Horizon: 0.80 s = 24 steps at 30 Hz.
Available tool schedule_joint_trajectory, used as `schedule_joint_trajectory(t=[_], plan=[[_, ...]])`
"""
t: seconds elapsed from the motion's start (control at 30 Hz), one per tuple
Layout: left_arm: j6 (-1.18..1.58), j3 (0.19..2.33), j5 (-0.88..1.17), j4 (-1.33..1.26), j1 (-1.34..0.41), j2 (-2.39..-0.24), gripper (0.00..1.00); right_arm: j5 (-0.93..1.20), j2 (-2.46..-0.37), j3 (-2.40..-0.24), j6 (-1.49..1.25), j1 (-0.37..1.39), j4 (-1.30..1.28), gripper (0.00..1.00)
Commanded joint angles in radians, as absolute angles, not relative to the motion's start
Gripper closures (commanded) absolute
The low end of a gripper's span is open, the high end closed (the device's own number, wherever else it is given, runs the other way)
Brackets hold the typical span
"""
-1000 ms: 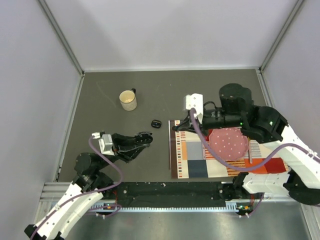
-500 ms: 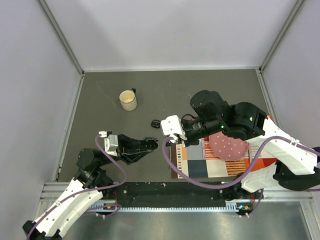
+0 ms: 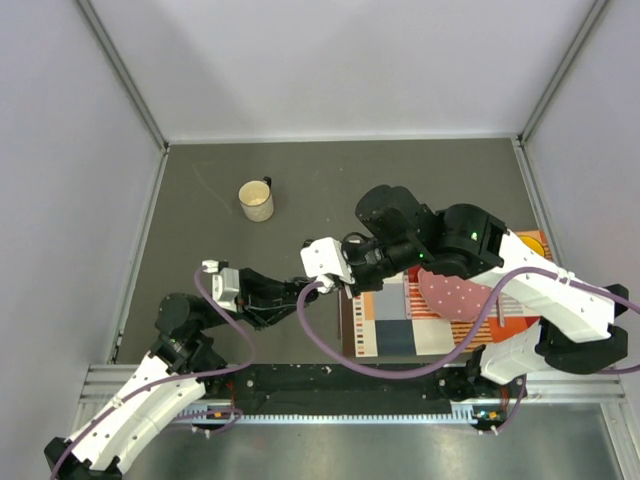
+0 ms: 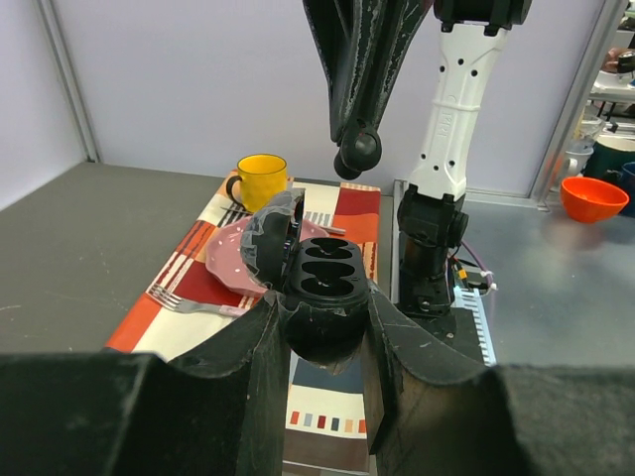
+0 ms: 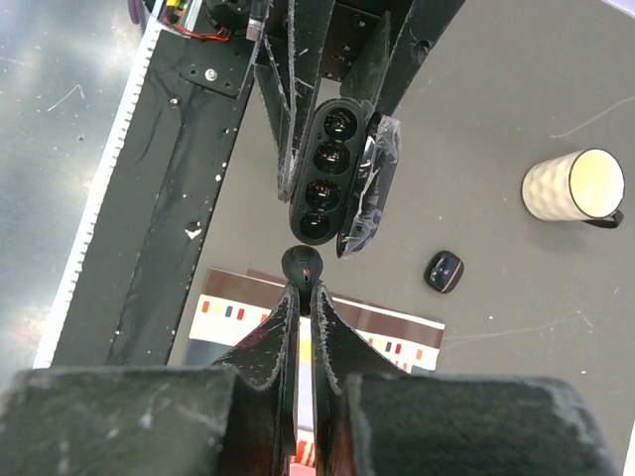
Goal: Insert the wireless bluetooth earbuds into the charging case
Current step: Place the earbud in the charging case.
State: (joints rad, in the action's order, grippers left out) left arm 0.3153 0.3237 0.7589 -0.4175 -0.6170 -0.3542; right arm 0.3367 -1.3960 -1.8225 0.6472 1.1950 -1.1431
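**Left wrist view.** The left gripper (image 4: 322, 322) was clamped on the lower shell of the charging case (image 4: 327, 278), one finger on each side. The case stood open, with its lid (image 4: 273, 238) swung back to the left of this view and the sockets facing up. Above it hung the right gripper (image 4: 355, 129), its fingers together on a small black earbud (image 4: 359, 154). The earbud was clear of the case and not touching it. Beyond lay a striped placemat (image 4: 352, 203) carrying a pink plate (image 4: 226, 253) and a fork (image 4: 189, 300), with a yellow mug (image 4: 260, 180) at the mat's edge.

**Right wrist view.** The right gripper's fingers were pressed together on the earbud, which protruded from the tips just short of the case's end socket (a narrow gap showed between them). Four sockets ran in a row. All of them looked empty. On the grey table (image 5: 476, 89) a small black oval object (image 5: 444, 271) lay apart from the case. A cream mug (image 5: 575, 185) stood further off.

**Top view.** Both grippers met over the table just left of the placemat. The cream mug stood far and to the left, well apart from them. The case and earbud were too small and dark here to make out separately.
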Motion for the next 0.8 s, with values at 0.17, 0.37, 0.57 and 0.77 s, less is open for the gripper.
schedule_joint_trajectory(t=[0.17, 0.37, 0.57, 0.77], plan=[[0.325, 0.354, 0.733, -0.486, -0.620, -0.356, 1.00, 0.321, -1.404, -1.859, 0.615, 1.218, -1.023, 1.00], [0.319, 0.345, 0.713, -0.497, -0.620, -0.351, 1.00, 0.318, -1.410, -1.836, 0.606, 1.227, -0.993, 1.00], [0.319, 0.345, 0.703, -0.502, -0.620, -0.350, 1.00, 0.311, -1.422, -1.830, 0.607, 1.235, -0.992, 1.00], [0.321, 0.342, 0.701, -0.509, -0.620, -0.348, 1.00, 0.292, -1.436, -1.819, 0.614, 1.239, -0.992, 1.00]])
